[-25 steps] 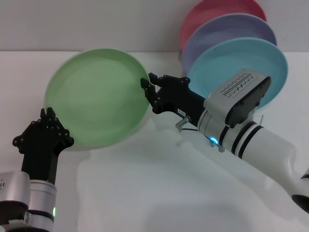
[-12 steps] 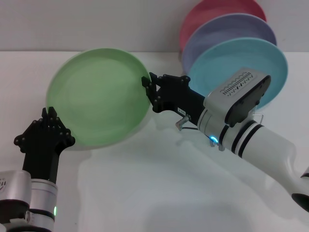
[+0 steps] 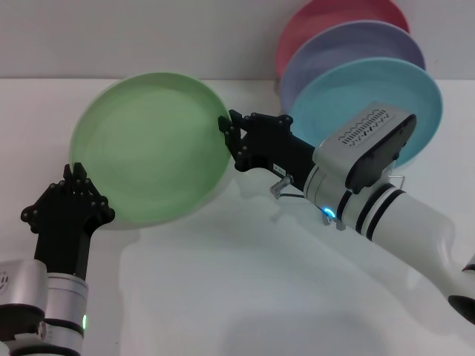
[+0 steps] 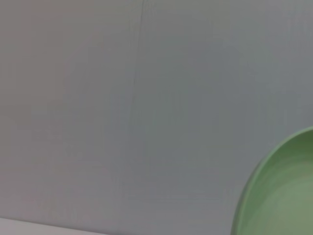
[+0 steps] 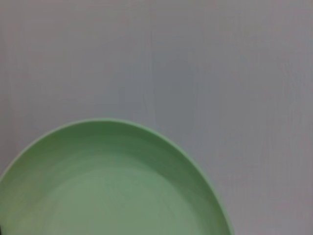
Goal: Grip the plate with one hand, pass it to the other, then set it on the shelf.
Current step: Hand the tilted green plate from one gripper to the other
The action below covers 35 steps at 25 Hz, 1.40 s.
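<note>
Right pincer [image 3: 226,132] still clenched on green plate [image 3: 148,148] rim, left pincer [image 3: 74,178] still grasping, plate barely shifted

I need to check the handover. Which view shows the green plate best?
The head view: the whole green plate shows, with the left gripper and right gripper at opposite rims. The right wrist view shows only part of it, the left wrist view just an edge.

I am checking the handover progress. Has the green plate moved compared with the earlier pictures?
Hardly. The green plate, gripped at its rims by the left gripper and right gripper, is still in almost the same place.
</note>
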Tool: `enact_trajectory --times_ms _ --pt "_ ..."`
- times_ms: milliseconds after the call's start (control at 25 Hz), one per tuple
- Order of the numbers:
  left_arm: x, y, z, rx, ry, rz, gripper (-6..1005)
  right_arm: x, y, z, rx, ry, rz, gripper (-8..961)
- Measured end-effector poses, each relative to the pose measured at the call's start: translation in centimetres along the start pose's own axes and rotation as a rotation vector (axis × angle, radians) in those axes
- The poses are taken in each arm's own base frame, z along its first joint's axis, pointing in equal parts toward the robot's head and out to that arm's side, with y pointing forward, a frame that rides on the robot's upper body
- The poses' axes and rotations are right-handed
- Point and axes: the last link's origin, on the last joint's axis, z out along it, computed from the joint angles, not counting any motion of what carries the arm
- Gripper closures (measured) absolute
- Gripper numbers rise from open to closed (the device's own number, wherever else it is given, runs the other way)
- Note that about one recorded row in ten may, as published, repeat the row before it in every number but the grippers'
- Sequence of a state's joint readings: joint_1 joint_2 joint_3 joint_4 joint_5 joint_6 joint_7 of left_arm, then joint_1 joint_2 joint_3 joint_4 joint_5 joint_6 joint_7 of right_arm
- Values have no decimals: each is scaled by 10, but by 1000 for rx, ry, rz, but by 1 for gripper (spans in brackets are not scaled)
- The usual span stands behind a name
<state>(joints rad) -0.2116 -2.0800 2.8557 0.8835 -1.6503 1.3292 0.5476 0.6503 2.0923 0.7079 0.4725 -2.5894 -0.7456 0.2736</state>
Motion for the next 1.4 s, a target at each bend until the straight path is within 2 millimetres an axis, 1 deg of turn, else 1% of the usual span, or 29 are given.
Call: enact_trajectory --times_ms 960,1400 --pt "-1 0 0 -6 0 -5 965 1 -2 0 4 4 -5 843" --pt "-1 0 1 -8 -4 -6 965 1 -1 1 -5 9 -17 871"
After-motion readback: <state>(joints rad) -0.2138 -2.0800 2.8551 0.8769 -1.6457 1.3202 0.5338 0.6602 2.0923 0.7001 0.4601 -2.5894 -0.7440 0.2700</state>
